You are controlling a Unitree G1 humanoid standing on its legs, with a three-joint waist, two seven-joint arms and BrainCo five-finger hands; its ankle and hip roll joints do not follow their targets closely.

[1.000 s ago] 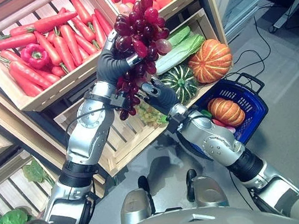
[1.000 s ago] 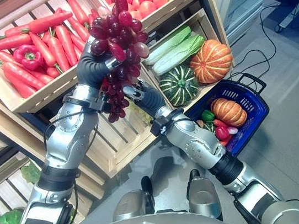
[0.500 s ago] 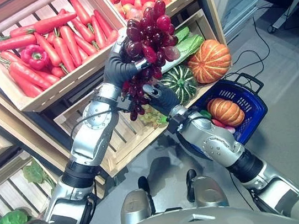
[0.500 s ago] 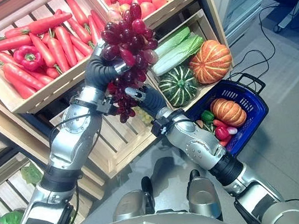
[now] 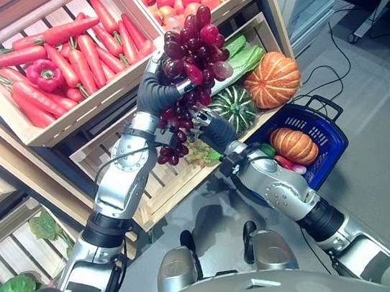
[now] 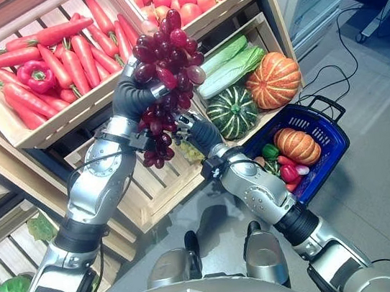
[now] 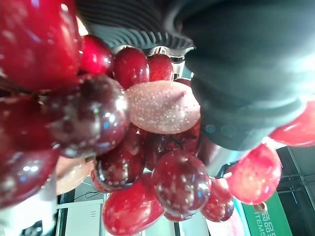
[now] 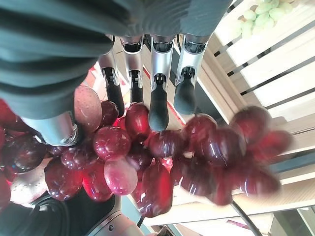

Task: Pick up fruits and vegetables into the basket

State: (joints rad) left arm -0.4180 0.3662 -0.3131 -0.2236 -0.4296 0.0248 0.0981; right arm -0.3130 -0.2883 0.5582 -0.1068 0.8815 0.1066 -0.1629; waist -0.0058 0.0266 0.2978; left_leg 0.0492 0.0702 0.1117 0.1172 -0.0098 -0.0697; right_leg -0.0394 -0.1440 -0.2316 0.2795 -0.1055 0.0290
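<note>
From my head's left eye, I am holding the grapes (image 5: 189, 52) up in front of the crates with my left hand (image 5: 160, 87), its fingers curling round the upper part of the bunch. My right hand (image 5: 210, 125) is sitting just under it, touching the lower berries that are hanging down. The basket (image 5: 328, 146) is standing on the floor to my right, well apart from the grapes, with a pumpkin (image 5: 294, 145) and some smaller produce already lying in it.

From the right eye, the same scene is showing: the carrots (image 6: 59, 60) and a pepper (image 6: 36, 75) are still filling their crate, and a green squash (image 6: 232, 111) and a second pumpkin (image 6: 273, 79) are waiting on the lower shelf.

In my left wrist view, berries are crowding close against my palm, so I am clearly gripping the bunch.

In my right wrist view, my fingers (image 8: 158, 93) are reaching fairly straight, tips resting on the berries, thumb beside them, closing round the lower part of the bunch.

I am judging the task partly done: the grapes need carrying to the basket, and plenty is remaining.
</note>
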